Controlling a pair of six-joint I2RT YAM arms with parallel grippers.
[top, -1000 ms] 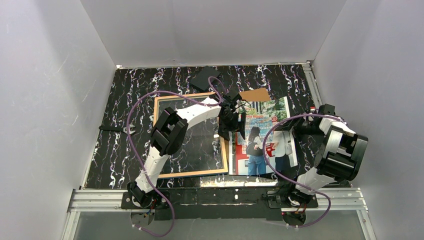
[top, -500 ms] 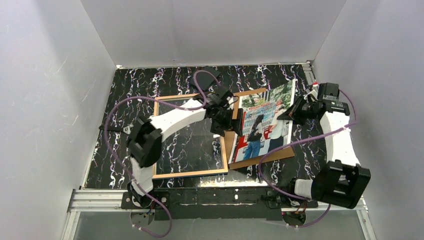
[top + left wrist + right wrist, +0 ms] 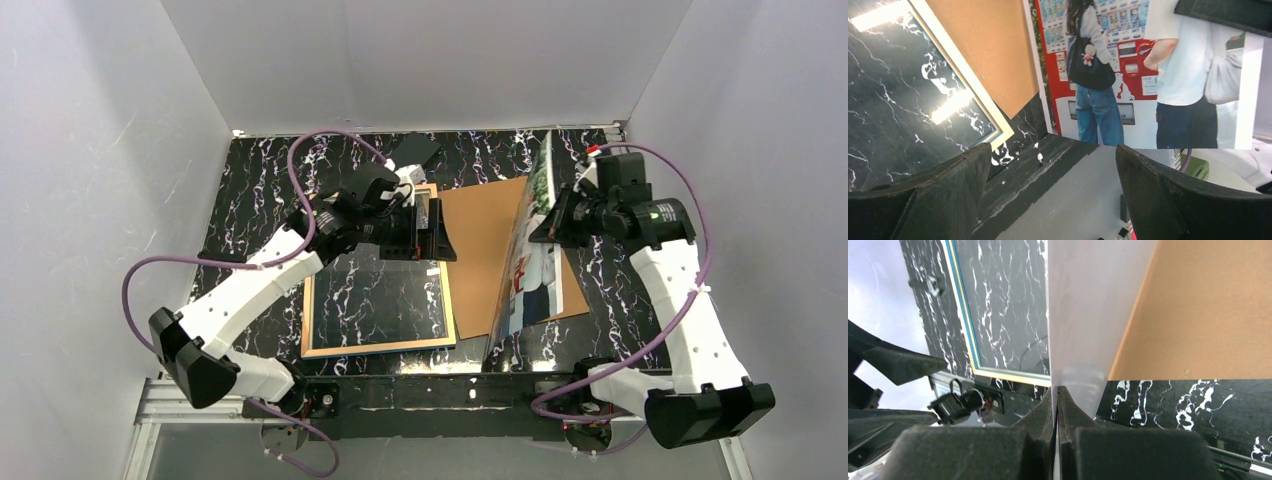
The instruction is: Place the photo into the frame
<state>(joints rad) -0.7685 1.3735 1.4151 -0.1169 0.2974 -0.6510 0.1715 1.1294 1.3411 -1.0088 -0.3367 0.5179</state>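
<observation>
right fingers (image 3: 998,450) pinching photo (image 3: 537,262) edge | left fingers (image 3: 938,200) spread, probably clear

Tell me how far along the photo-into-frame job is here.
Done: the right hand is shut on the photo, which is raised steeply on edge over the brown backing board. In hand: that lift, picture side facing the frame; the left hand hangs open near the frame's far right corner, holding nothing. Left: laying the photo into the frame, which lies flat with nothing in it.

White arms (image 3: 250,285), black joints (image 3: 195,365), purple cables (image 3: 135,285)
</observation>
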